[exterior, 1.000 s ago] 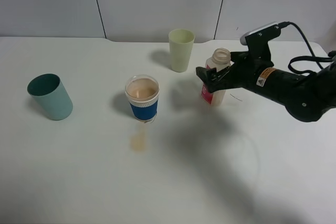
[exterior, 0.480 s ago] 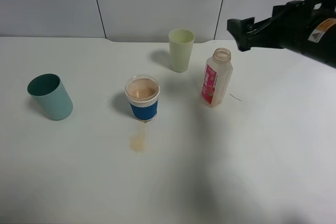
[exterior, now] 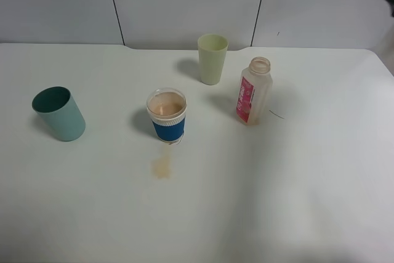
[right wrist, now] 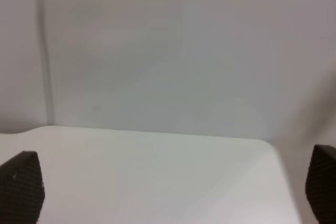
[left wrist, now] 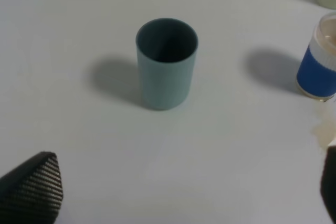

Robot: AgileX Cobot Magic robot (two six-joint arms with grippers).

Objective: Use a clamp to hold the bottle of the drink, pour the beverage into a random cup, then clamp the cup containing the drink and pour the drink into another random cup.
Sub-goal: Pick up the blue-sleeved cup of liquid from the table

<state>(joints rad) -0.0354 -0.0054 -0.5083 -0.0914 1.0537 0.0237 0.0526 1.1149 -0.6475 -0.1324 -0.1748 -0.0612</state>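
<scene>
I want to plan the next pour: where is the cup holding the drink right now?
In the high view the blue-banded cup stands mid-table, between the teal cup on the left side and the bottle on the right.

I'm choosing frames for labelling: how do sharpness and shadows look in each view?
Exterior high: sharp; the teal plastic cup and the clear cup with a blue sleeve cast soft shadows leftward. Left wrist: slightly soft, fingertips blurred. Right wrist: hazy, low contrast, showing wall and white table.

Colours: table (exterior: 320,177) white, stain (exterior: 162,167) tan; teal cup (exterior: 58,114); pale green cup (exterior: 212,58); clear cup (exterior: 167,116), blue sleeve (exterior: 168,130), beige drink (exterior: 166,104); bottle (exterior: 260,85) translucent, pink-red label (exterior: 245,98). Fingers (left wrist: 32,188) of left gripper (left wrist: 181,195) black, woven pattern.
</scene>
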